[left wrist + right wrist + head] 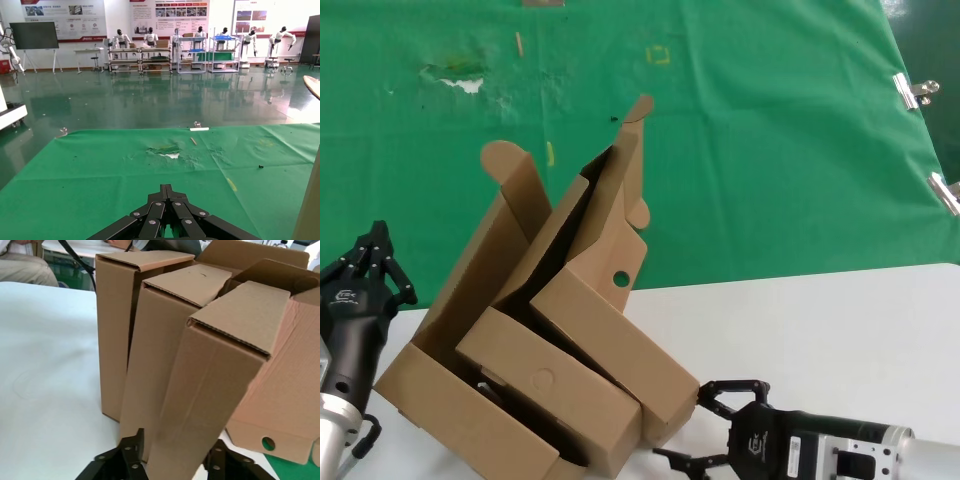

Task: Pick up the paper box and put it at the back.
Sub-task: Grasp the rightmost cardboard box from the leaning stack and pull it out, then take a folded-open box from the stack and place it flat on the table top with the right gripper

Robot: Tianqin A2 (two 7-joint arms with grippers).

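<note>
Paper box [585, 300]: brown corrugated mailer, lying open across the border of the white tabletop [840, 320] and the green cloth [740, 150], lid flaps standing up over the cloth, a round hole showing in one flap. A second cardboard box [545, 385] with a faint circle outline is sitting nested against it.

Right gripper [705, 428]: lying low on the tabletop, fingers about half open, one box corner sitting between them in the right wrist view, not clamped.

Left gripper [375, 255]: hovering beside the box's left wall, fingertips pressing together, holding nothing.
</note>
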